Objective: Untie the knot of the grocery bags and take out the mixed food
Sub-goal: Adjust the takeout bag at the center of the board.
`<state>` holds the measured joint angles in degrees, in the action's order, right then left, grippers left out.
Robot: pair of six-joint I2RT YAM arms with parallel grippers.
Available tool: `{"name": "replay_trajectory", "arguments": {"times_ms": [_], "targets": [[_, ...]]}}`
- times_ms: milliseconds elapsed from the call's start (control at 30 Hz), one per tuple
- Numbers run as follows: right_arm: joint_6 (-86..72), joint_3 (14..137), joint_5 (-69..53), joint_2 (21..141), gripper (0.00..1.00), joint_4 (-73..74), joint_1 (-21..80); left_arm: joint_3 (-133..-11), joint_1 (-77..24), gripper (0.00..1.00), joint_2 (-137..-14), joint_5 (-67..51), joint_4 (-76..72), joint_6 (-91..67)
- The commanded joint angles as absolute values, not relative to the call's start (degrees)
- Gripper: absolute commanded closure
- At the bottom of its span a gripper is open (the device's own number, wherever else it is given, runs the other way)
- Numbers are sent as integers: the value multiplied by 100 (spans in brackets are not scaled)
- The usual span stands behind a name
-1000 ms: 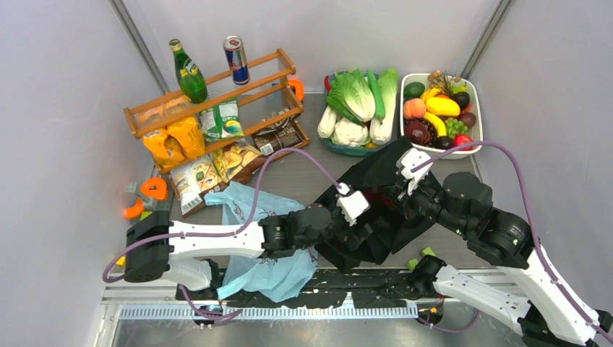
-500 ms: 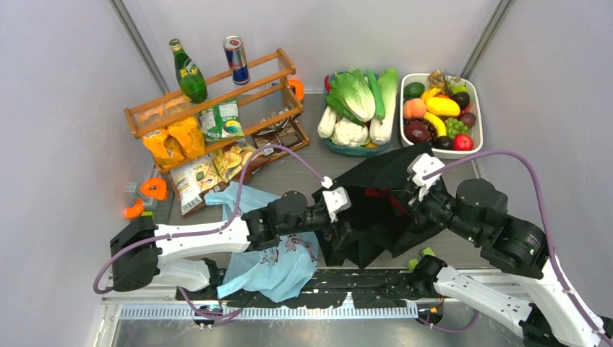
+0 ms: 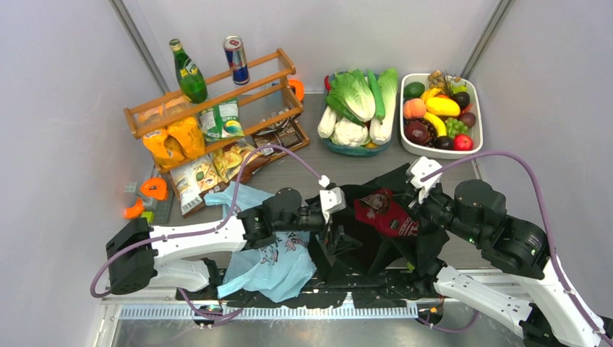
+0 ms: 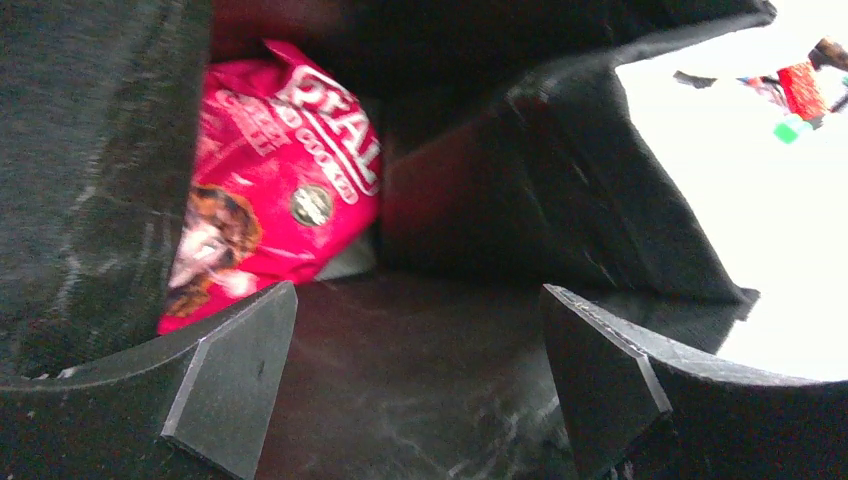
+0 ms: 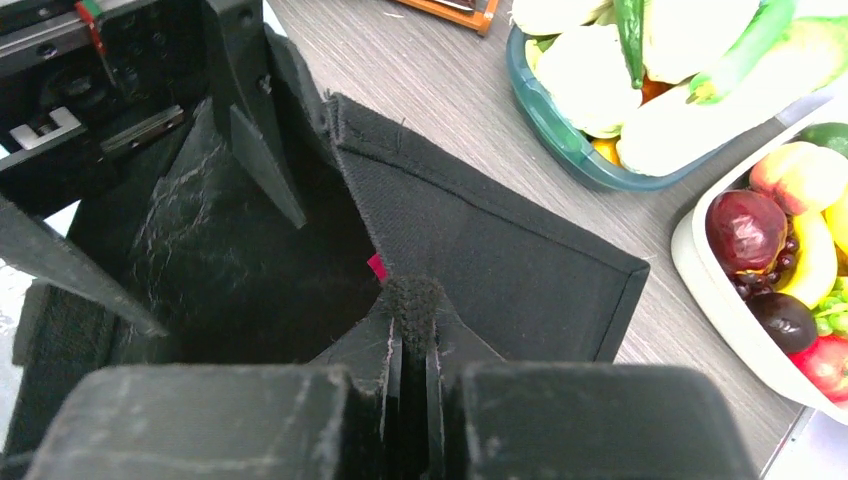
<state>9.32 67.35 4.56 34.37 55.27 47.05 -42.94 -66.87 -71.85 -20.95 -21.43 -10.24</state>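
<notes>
The right pincer (image 5: pixel 410 340) is closed tightly on the rim of the large black fabric tote bag (image 5: pixel 500 250), I think to hold its mouth open. The left pincer (image 4: pixel 415 370), jaws wide and holding nothing, is at this mouth and faces the shiny pink-red snack packet (image 4: pixel 270 190) inside. The grey wood-pattern table (image 5: pixel 450 120) stands between plain white walls (image 3: pixel 361 29).

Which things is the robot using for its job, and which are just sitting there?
Job: black fabric tote bag, shiny pink-red snack packet inside it, thin light-blue plastic bag.
Lying about: tall green bottle, blue-and-silver drink can, white tray of fruit.
</notes>
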Motion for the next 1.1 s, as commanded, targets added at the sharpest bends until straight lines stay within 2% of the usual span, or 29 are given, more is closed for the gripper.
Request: {"name": "replay_trajectory", "arguments": {"times_ms": [0,133,300,500,667,833,967,1067], "targets": [[761,6990,125,3408,95,5026,4746,-4482,-6608,6,-7381,-1469,-2614,-1131],[534,6756,-513,3523,95,4570,4751,-4936,-6750,9,-7967,-1116,-2622,-1135],[434,6325,-1204,3610,95,3978,4746,-5360,-7086,9,-8547,611,-2321,-733],[62,5926,-1810,3665,95,3249,4747,-5642,-7228,8,-9125,1904,-2507,-633],[-640,5978,-1436,3515,95,2621,4746,-5909,-7434,5,-9595,2234,-2670,248],[-732,6422,-851,3255,95,2775,4747,-5382,-7450,1,-9445,2383,-3538,353],[-603,6588,-578,3142,95,3145,4748,-4776,-7444,1,-9062,1934,-4438,217],[-621,6638,-397,3025,95,3223,4746,-4710,-7451,0,-9064,1488,-4571,309]]}}
